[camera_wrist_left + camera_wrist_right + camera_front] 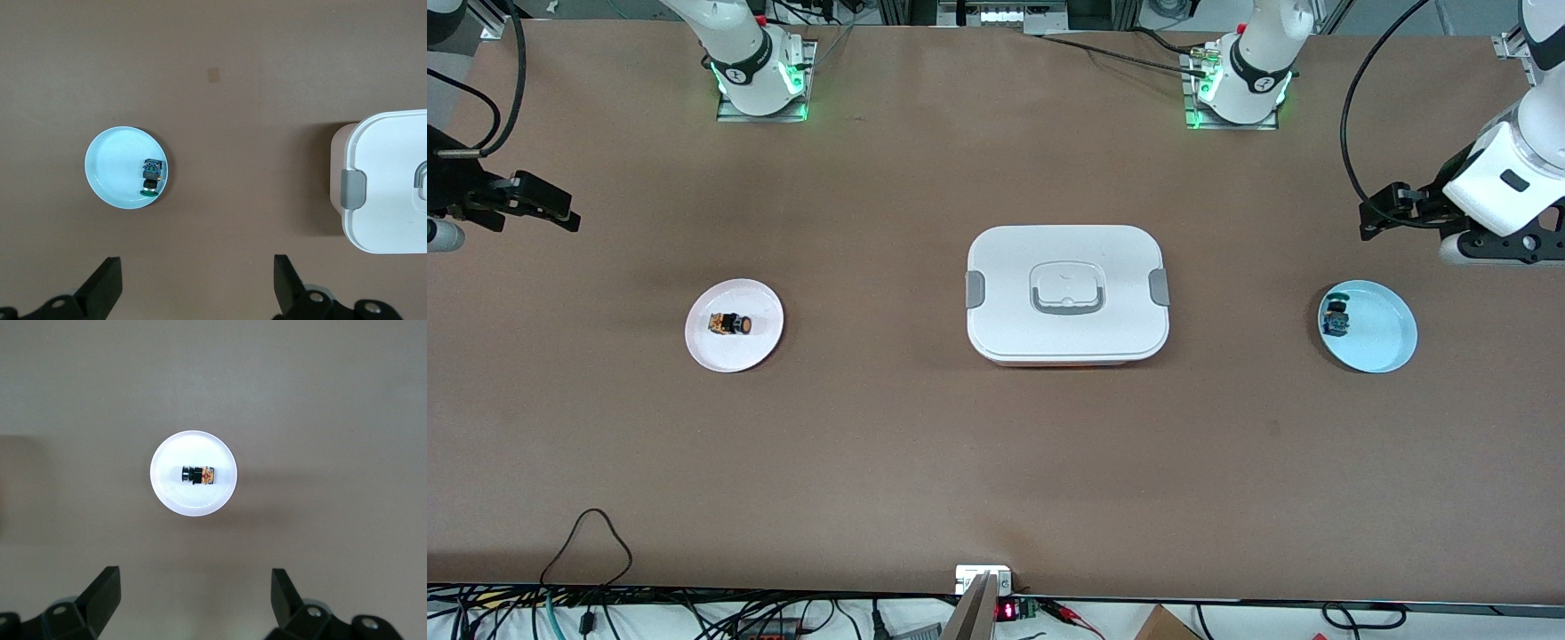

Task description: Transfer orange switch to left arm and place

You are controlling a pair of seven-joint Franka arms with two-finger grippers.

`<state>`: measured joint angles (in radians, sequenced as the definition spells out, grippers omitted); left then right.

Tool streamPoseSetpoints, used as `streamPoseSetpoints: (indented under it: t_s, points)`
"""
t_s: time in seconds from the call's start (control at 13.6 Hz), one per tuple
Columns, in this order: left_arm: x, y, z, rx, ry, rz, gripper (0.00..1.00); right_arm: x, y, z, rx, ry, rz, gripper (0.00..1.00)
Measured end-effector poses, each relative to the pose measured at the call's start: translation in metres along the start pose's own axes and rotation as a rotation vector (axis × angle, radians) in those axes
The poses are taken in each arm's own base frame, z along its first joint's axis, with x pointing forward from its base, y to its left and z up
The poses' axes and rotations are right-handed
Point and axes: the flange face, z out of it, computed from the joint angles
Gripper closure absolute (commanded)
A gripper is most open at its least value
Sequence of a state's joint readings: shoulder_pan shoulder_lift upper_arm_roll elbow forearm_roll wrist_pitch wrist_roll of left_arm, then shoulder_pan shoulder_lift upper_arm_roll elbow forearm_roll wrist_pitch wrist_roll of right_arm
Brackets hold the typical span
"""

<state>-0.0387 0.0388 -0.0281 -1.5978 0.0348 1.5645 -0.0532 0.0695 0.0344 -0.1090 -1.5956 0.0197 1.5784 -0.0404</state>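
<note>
The right claw [193,600] hangs high over the bench [925,462] at the right arm's end, fingers spread wide and empty. Seen from its wrist, it is nearly centred over the orange switch [198,475], which lies on its side in the white plate [193,510].

The left claw [197,287] hangs over the left arm's end of the bench, likewise spread and empty. It waits near the blue plate [110,167], which holds the green-capped switch [152,177].

Step in hand, as judged: the right arm's approach to the pickup.
1. Centre the right claw over the orange switch before descending.
2. Align the fingers across the narrow body, not along its length.
3. Descend straight; avoid striking the plate rim, since a light plate may slide.
4. Close on the black body, where the flats likely give the surest hold.
5. Lift high before any travel toward the box [1067,293], which stands mid-bench between the two plates, well apart from both.

Count:
- Arms: two.
- Claws: two.
- Plates: two.
- Switches: two, one per plate.
- Boxes: one, lid on.
</note>
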Motion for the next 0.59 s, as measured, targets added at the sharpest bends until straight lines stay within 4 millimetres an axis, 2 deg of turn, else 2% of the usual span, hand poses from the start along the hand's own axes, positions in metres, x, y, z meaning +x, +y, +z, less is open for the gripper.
streamPoseSetpoints:
  t_s: [0.59]
  points:
    - [-0.0003, 0.0, -0.0003, 0.0, 0.0, 0.0, 0.0, -0.0025, 0.0003, 0.0022, 0.001, -0.026, 0.001, 0.0]
